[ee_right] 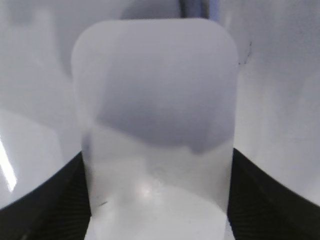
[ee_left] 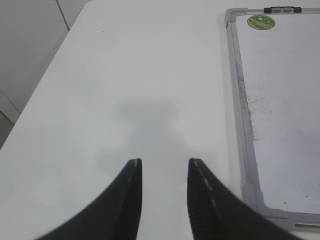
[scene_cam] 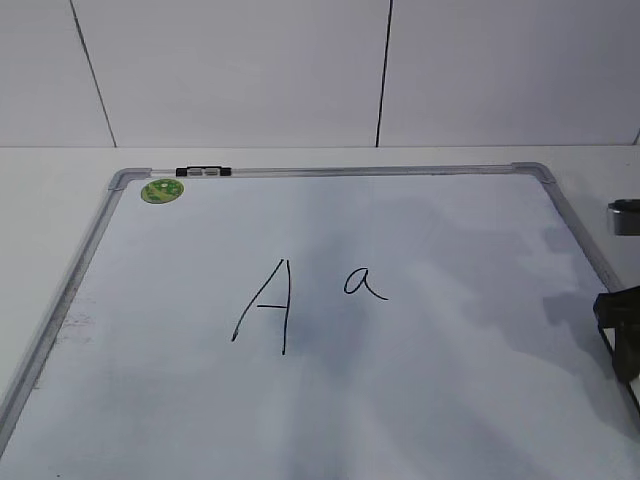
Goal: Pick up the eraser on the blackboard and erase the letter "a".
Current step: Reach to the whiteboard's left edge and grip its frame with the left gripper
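The blackboard [scene_cam: 140,340] is a white board with a silver-grey frame, lying flat on the table. The small handwritten letter "a" [scene_cam: 365,283] sits near its middle, right of a taller capital "A" [scene_cam: 268,305]. In the right wrist view the white eraser [ee_right: 155,90] fills the space between the jaws of my right gripper [ee_right: 157,170], which is shut on its two sides. In the exterior view that gripper [scene_cam: 620,330] is dark and cut off at the right edge, over the board's right frame. My left gripper [ee_left: 165,162] is open and empty over bare table, left of the board [ee_left: 280,100].
A round green sticker [scene_cam: 161,190] and a black clip [scene_cam: 203,172] sit at the board's far left corner. A grey-and-white object [scene_cam: 625,217] shows at the right edge; I cannot tell what it is. A white wall stands behind the table.
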`<act>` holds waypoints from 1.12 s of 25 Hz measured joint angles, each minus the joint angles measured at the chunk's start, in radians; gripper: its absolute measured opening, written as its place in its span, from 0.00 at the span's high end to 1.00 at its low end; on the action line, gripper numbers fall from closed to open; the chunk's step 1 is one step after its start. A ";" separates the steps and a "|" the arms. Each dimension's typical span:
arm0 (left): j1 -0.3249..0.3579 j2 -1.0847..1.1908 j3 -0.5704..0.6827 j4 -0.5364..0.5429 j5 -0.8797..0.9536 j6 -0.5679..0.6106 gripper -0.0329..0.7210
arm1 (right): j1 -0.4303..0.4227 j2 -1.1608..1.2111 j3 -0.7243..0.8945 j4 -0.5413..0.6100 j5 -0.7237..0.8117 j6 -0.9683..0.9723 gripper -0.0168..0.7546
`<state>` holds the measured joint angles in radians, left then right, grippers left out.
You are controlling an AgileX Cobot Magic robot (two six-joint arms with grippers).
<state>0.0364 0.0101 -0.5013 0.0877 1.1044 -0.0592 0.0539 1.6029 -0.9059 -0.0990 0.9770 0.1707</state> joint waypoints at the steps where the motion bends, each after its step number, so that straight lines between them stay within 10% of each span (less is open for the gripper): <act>1: 0.000 0.000 0.000 0.000 0.000 0.000 0.65 | 0.000 0.000 -0.012 0.005 0.015 0.000 0.24; 28: 0.000 0.000 0.000 0.000 0.000 0.000 0.65 | 0.329 0.201 -0.510 0.071 0.233 -0.057 0.24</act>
<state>0.0364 0.0101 -0.5013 0.0877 1.1044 -0.0592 0.3831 1.8036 -1.4155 -0.0278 1.2103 0.1141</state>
